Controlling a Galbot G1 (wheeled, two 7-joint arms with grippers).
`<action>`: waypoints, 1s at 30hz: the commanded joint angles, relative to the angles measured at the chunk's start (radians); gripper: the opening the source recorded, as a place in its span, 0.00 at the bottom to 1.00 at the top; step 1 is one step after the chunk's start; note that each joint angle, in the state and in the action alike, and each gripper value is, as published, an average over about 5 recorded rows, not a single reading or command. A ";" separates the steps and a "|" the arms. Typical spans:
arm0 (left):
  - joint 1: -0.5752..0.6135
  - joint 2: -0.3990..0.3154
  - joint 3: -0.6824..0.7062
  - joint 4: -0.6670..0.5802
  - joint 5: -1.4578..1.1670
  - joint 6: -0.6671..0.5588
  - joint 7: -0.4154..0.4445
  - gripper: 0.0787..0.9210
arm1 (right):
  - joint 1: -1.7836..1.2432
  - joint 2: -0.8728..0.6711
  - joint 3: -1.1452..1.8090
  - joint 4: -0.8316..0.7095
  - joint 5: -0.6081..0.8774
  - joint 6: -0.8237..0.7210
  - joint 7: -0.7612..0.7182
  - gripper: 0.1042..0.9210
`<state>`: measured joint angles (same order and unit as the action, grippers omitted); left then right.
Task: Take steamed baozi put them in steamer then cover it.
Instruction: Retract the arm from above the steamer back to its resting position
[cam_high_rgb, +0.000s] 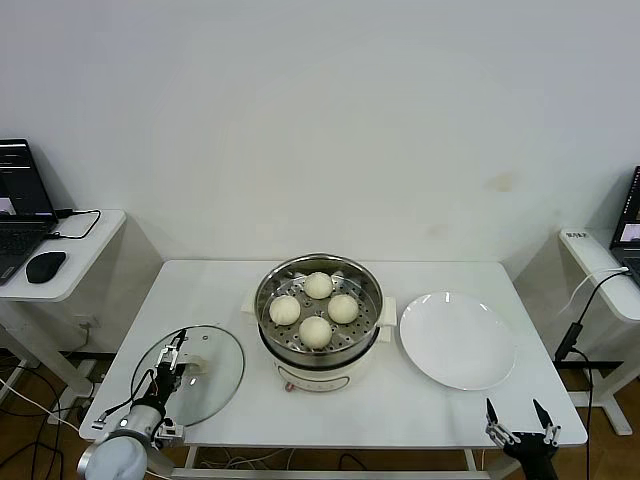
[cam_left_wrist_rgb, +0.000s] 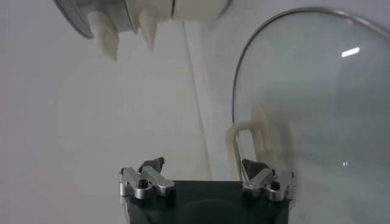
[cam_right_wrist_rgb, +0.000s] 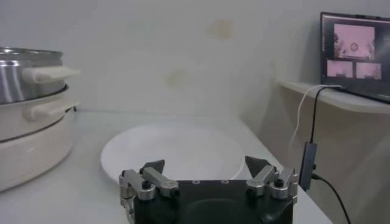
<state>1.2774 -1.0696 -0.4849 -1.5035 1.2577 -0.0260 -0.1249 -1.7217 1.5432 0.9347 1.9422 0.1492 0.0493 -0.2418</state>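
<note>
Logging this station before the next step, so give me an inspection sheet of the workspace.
Surface: white table.
Job's things: four buns inside the steamer; glass lid flat on the table, steamer uncovered.
Clutter: white plate, bare.
Grippers: left gripper open at the lid's handle; right gripper open, near the table's front edge.
Cables: cable hanging at right.
Surroundings: laptop, mouse on side desk.

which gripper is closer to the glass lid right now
Left. The left gripper hangs over the near-left part of the glass lid, jaws open beside its handle. The right gripper sits off the table's front right corner, past the white plate, jaws open.
</note>
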 joint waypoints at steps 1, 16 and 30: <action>-0.056 -0.006 0.007 0.066 -0.002 0.000 -0.009 0.86 | -0.003 -0.001 -0.001 -0.004 -0.003 0.002 -0.001 0.88; -0.056 -0.034 -0.002 0.127 -0.044 -0.027 -0.059 0.37 | -0.004 -0.004 -0.010 0.001 -0.010 0.007 -0.004 0.88; 0.042 -0.011 -0.069 -0.074 -0.122 0.028 -0.077 0.07 | -0.017 -0.022 -0.045 0.016 -0.024 0.009 -0.007 0.88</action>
<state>1.2690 -1.0908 -0.5206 -1.4539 1.1820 -0.0420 -0.2007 -1.7342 1.5275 0.9025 1.9529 0.1280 0.0592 -0.2487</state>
